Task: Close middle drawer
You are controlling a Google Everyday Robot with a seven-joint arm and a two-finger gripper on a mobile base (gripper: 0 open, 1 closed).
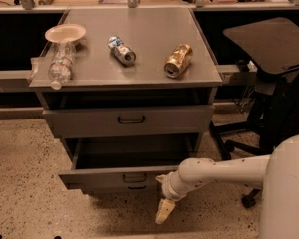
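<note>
pulled-out middle drawer (97, 179) juts just beside the tool (165, 211).

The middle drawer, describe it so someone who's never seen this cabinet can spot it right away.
Find the grey metal cabinet with a gold can on top. Under its shut top drawer, the middle drawer is the one pulled out, deep tray exposed, small dark loop handle on its front. The gripper hangs just below its right end.

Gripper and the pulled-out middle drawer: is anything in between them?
No. In the camera view the gripper hangs close by the middle drawer, low at the right end of its front, and nothing lies between them.
</note>
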